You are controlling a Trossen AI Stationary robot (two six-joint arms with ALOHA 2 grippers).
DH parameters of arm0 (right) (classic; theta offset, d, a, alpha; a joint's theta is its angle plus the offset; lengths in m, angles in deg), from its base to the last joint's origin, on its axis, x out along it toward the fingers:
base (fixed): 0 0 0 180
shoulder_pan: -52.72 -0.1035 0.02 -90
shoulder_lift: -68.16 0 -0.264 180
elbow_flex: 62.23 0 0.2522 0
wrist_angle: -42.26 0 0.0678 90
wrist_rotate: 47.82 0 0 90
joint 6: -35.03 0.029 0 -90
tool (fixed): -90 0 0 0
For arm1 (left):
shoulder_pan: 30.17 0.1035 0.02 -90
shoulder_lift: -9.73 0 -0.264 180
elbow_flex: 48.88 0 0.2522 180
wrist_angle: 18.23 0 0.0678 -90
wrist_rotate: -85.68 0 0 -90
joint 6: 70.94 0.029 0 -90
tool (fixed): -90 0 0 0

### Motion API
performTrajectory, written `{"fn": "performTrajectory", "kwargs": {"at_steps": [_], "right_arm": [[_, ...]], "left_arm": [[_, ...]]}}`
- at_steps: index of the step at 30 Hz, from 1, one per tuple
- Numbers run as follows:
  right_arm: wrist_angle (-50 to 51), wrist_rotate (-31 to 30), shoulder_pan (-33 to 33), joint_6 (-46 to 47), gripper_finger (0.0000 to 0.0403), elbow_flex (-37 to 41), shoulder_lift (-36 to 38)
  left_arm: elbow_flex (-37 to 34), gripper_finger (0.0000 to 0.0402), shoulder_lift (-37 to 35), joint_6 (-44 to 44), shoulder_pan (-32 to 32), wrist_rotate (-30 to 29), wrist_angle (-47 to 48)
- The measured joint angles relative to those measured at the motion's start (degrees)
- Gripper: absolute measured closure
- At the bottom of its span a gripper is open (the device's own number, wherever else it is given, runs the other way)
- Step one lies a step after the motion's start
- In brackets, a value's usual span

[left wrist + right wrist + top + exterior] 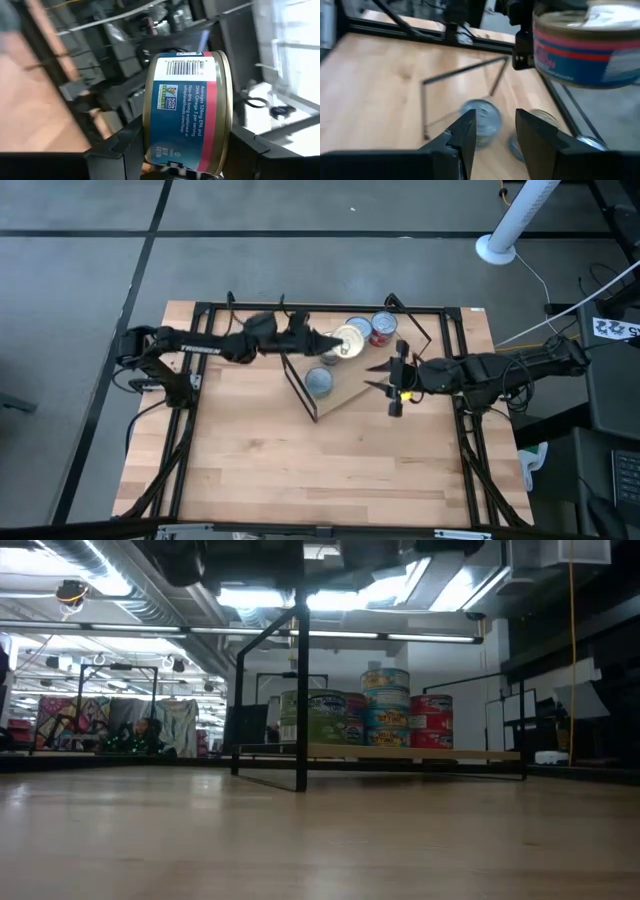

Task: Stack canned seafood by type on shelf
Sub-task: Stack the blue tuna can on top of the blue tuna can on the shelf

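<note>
My left fingers [332, 347], upper centre of the high view, grip a blue-and-red tin [187, 111] by its sides, held above the stacked tins [388, 710] on the shelf [400, 752]. One tin [319, 381] lies at frame centre on the shelf board. My right fingers [378, 375], right of centre, are parted and hold nothing.

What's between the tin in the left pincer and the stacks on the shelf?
Nothing visible. The left pincer holds a blue tin in the air right by the stacked tins on the shelf. The right pincer is off to the side.
</note>
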Motion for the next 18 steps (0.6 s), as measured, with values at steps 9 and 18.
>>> {"fn": "performTrajectory", "kwargs": {"at_steps": [9, 18], "right_arm": [[0.95, 0.5, 9.43, -3.29, 0.0265, 0.0, 0.0], [-1.19, 4.34, 19.11, -7.21, 0.0265, 0.0, -0.05]], "left_arm": [[0.0, 0.0206, 0.0, -0.49, 12.71, 11.15, 12.64], [0.0, 0.0204, 0.0, 5.58, 19.22, 13.36, 28.1]]}}
